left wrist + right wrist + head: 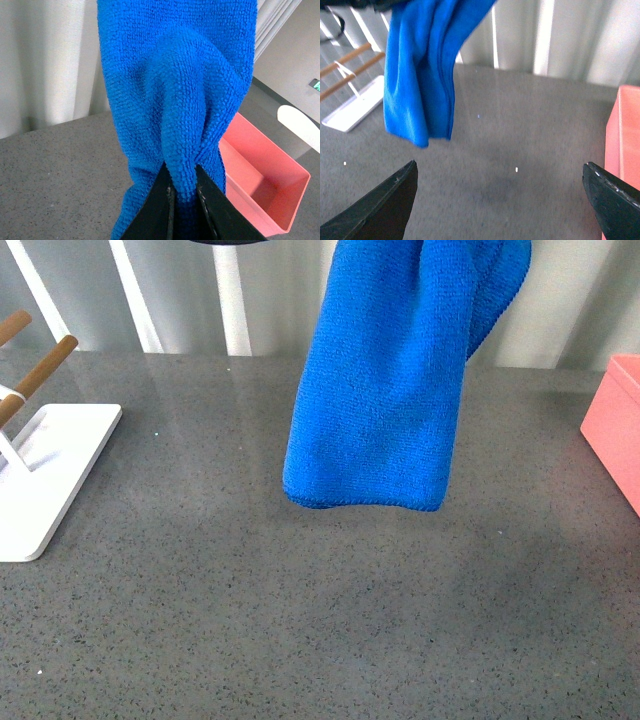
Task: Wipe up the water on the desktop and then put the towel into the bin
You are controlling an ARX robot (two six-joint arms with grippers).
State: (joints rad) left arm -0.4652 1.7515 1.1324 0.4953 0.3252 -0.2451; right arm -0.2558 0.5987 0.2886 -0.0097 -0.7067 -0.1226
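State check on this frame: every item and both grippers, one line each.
Towel: hanging clear of the desktop, bunched.
Left gripper: shut on the towel.
Right gripper: open, holding nothing.
Bin: upright, open top, towel not inside.
Desktop: no puddle visible.
Peg stand: upright on the desktop.

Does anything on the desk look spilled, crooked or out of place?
No puddle or damage shows. The towel hangs bunched from the left gripper, clear of the desktop and outside the bin. A faint darker smear there, in the right wrist view, may be damp.
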